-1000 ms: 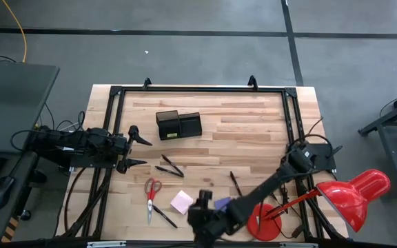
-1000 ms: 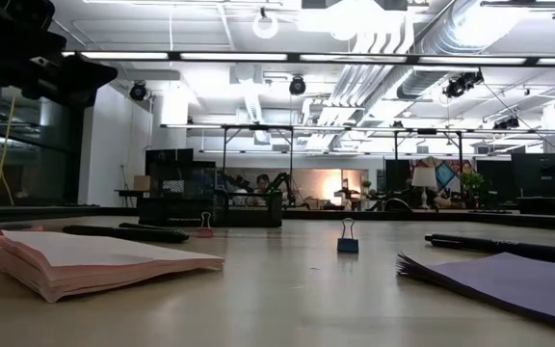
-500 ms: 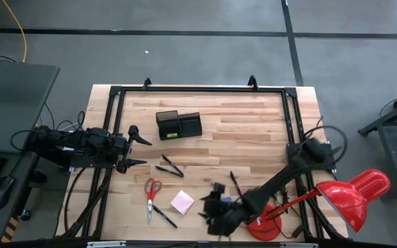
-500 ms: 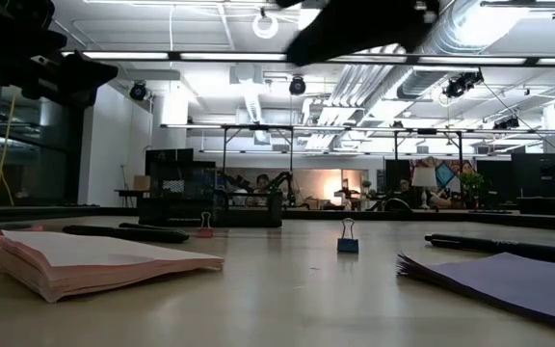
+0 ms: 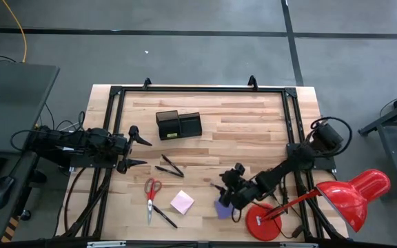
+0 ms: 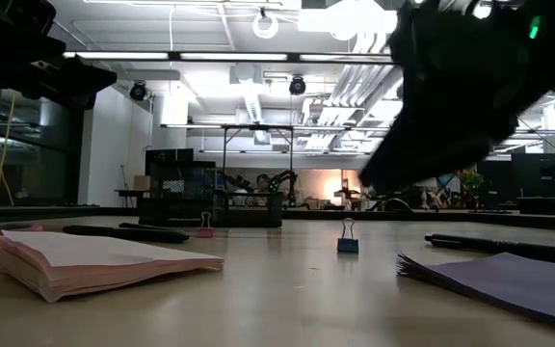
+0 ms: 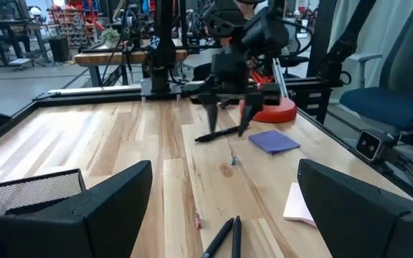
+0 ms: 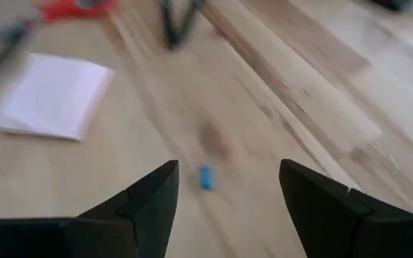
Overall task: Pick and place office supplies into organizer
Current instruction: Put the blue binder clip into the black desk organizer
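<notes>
The black two-compartment organizer (image 5: 178, 125) stands far left of centre. Red-handled scissors (image 5: 151, 187), a pink pad (image 5: 182, 202), a purple pad (image 5: 224, 208) and black pens (image 5: 169, 167) lie flat on the wooden table. A small blue clip (image 8: 206, 176) stands between the pads. My right gripper (image 5: 227, 181) hovers open just beyond the purple pad, fingers slanting down over a pen (image 7: 217, 134), touching nothing. My left gripper (image 5: 140, 151) waits open at the table's left side, level, nothing between its fingers.
A big red desk lamp (image 5: 353, 196) stands at the near right, its round base (image 5: 264, 222) close in front of my right arm. Another pen (image 5: 163, 215) lies near the front edge. A black frame (image 5: 198, 88) runs round the table. Bare wood lies across the centre and far right.
My right gripper has swung from the near edge, over the pads, toward the far and right side while sinking toward the table and rolling about its own axis. The purple pad, covered by the arm before, now shows. Its fingers stay open. No object has moved.
</notes>
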Tool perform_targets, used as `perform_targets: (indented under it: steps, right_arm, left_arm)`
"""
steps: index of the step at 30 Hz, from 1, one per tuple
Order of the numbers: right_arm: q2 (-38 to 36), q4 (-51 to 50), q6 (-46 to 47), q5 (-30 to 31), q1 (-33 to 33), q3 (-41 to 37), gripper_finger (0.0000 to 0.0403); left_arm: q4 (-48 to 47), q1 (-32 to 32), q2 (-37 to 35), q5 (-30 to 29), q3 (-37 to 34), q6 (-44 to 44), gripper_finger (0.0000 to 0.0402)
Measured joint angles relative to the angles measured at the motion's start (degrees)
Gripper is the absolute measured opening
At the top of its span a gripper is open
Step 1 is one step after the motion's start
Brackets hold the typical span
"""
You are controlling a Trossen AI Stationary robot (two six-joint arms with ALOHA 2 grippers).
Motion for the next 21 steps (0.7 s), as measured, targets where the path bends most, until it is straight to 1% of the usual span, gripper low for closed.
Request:
perform_targets:
  steps: [6, 12, 17, 21]
  right_arm:
    - [0.0, 0.4, -0.1, -4.5, -1.8, -0.7, 0.0238]
    - [0.2, 0.9, -1.2, -4.5, -2.6, -0.7, 0.0238]
    - [0.9, 0.7, -4.8, -4.4, -2.6, -0.7, 0.0238]
    - [1.2, 1.9, -5.3, -4.6, -2.6, -0.7, 0.0238]
  left_arm:
    - [-0.5, 0.0, 0.0, 0.0, 0.0, -1.1, 0.0335]
    - [-1.2, 0.0, 0.0, 0.0, 0.0, -1.2, 0.0335]
    - [-1.2, 0.0, 0.0, 0.0, 0.0, -1.2, 0.0335]
    - [-1.2, 0.0, 0.0, 0.0, 0.0, -1.1, 0.0335]
